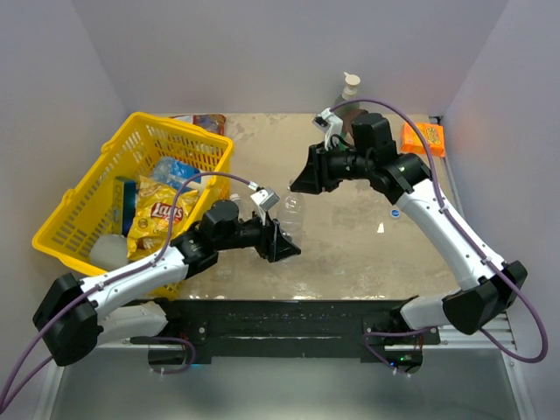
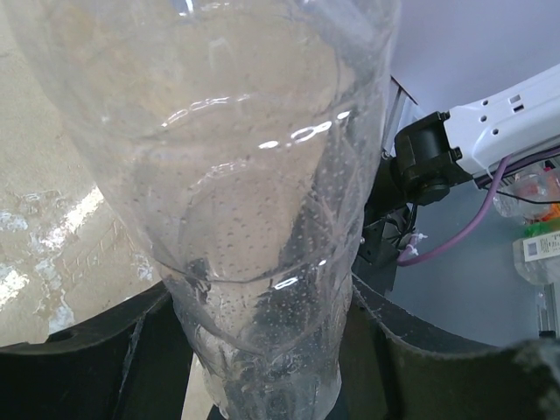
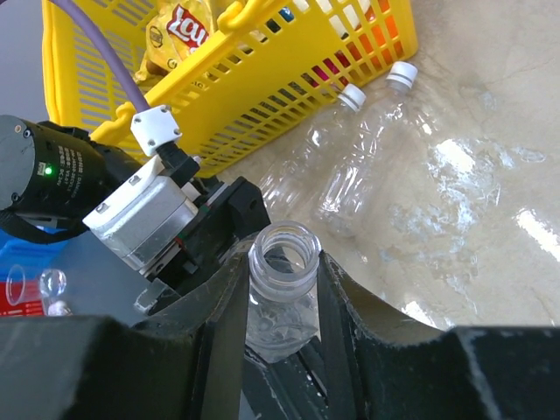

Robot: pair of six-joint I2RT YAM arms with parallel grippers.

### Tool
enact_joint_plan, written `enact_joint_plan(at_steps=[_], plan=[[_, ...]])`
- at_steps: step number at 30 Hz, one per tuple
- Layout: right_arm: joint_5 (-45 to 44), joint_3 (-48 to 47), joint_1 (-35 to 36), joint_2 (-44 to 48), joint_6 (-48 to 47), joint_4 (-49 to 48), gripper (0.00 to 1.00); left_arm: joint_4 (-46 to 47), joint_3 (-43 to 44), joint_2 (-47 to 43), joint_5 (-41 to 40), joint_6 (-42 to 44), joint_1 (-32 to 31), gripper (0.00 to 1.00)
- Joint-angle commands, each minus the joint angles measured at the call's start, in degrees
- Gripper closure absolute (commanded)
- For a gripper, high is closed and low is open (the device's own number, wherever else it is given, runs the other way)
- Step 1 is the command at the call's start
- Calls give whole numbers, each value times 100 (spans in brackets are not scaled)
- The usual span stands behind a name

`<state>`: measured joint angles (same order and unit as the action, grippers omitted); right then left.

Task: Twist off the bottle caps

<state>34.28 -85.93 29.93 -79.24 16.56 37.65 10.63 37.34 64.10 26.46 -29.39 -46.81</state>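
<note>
While the left gripper [image 1: 278, 243] is clamped on the lower body of the held bottle [image 1: 293, 213], over the middle of the table [image 1: 350, 254], that bottle's neck [image 3: 282, 254] stands open, with no cap on it. Item one, then: uncapped, judged done. The right gripper [image 1: 297, 182] is right at the neck. Its fingers [image 3: 219, 341] are parted, and the open mouth shows in the gap. Whether they touch the neck cannot be told. Items two and three: two bottles [image 3: 302, 162] [image 3: 359, 166] lie on their sides on the table, close against the yellow basket [image 3: 289, 79]. Each wears a white cap [image 3: 352, 96] [image 3: 402, 76], so both are judged outstanding. Any further bottle: one with a pump top stands at the back of the table. Loose pieces: a small blue disc [image 1: 395, 212] lies on the table near the right arm, with a white speck [image 1: 381, 227] near it. Either may be a removed cap, but both are too small to say. Tally, as a judgement: one bottle opened and in hand, at least two left to unscrew. The likely next call is to set the opened bottle down and take up a capped one.
</note>
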Motion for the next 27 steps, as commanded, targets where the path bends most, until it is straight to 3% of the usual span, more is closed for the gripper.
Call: enact_joint_plan(at_steps=[1,2,7,8,12,15,18,20,27], plan=[[-457,67,65,102,128,-161,97,246,10,-231,-88,56,-30,53],[-545,85,57,145,155,-214,99,255,-8,-248,-166,21,-30,40],[-1010,85,57,436,146,-276,100,360,-87,-275,-290,-67,-30,3],[-1072,77,65,471,120,-249,100,369,-87,-257,-351,-67,-30,0],[-1931,129,48,682,-222,31,100,361,-25,-135,-361,-76,40,0],[-3319,531,30,980,-407,50,100,369,-60,-134,-290,-129,180,0],[-4858,1372,4,1664,-443,-528,100,291,-104,-213,-386,-208,374,0],[-5734,1771,-23,2192,-478,-1153,100,-104,-52,-257,-886,-278,531,0],[-7285,3405,-49,2975,-1171,-2665,100,-677,36,-310,-1881,-594,805,0]])
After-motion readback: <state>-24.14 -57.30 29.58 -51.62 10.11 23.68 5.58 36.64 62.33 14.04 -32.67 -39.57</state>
